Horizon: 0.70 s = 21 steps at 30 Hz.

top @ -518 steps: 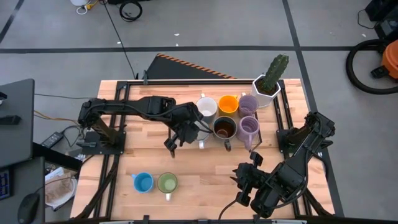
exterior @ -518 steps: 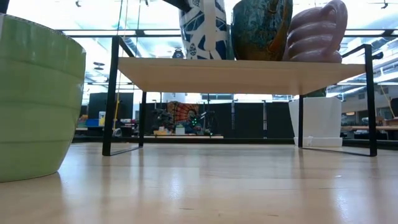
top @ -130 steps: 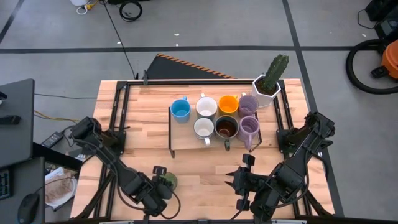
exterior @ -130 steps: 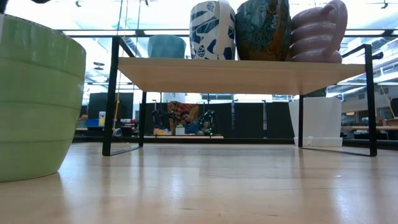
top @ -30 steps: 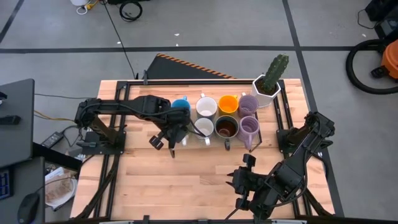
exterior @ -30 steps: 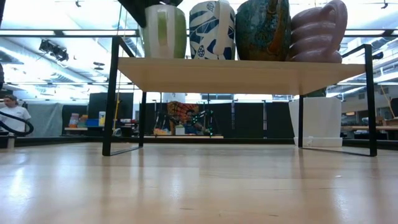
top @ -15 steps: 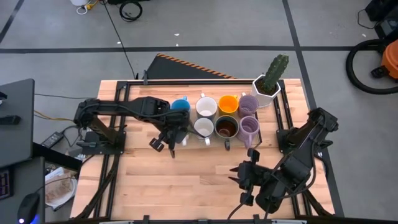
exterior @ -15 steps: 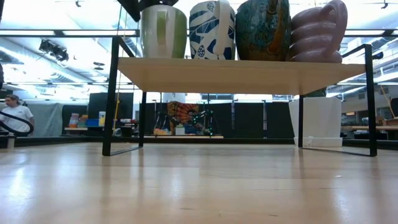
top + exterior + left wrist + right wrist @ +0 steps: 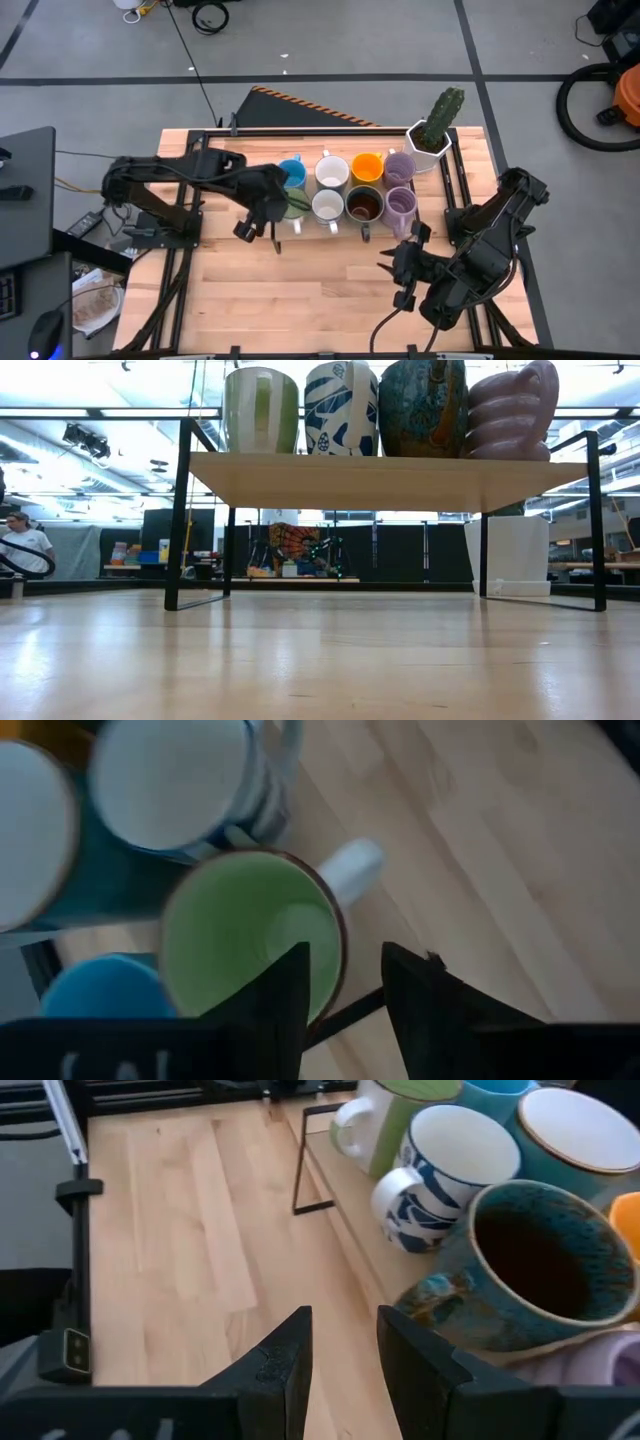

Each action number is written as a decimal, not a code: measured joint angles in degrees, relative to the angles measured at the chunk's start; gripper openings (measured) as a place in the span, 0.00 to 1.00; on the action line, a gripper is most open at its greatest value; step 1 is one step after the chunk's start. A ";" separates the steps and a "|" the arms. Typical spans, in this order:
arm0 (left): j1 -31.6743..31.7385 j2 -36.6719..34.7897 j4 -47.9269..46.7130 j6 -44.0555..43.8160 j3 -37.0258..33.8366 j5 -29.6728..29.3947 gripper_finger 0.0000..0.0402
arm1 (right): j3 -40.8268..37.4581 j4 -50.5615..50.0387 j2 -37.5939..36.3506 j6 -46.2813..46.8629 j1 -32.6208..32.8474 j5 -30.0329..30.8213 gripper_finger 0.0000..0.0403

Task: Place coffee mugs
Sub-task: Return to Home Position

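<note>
Several coffee mugs stand on a low wooden shelf (image 9: 390,480). The back row holds blue (image 9: 291,173), white (image 9: 332,170), orange (image 9: 367,167) and lilac (image 9: 400,165) mugs. The front row holds green (image 9: 297,207), white-and-blue (image 9: 327,205), dark brown (image 9: 361,205) and lilac (image 9: 400,203) mugs. The green mug (image 9: 261,410) rests upright on its base at the shelf's near left corner. My left gripper (image 9: 345,985) hovers open just above its rim, touching nothing. My right gripper (image 9: 345,1350) is open and empty over the table, near and right of the shelf.
A white hexagonal pot with a cactus (image 9: 432,130) stands at the far right, beside the shelf. Black metal legs (image 9: 180,510) carry the shelf. Bare wooden table (image 9: 300,290) lies in front of it. A person (image 9: 18,545) shows far off in the room.
My left gripper has let go of the green mug, risen and drawn slightly toward the table's left edge; the mug stays upright on the shelf. My right gripper has moved toward the far edge and the shelf.
</note>
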 joint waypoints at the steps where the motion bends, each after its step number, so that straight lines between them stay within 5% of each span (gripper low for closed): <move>1: 0.02 -0.78 0.66 -0.54 0.00 -0.03 0.33 | 0.00 -0.53 -0.07 0.17 0.00 0.08 0.30; 14: 0.04 -7.17 6.21 -9.53 -0.53 3.72 0.33 | 0.00 -5.45 -0.80 0.05 -1.22 0.90 0.21; 21: 0.02 -14.78 12.73 -12.30 -14.57 5.02 0.30 | -0.74 -15.46 -1.35 8.71 -1.59 0.96 0.15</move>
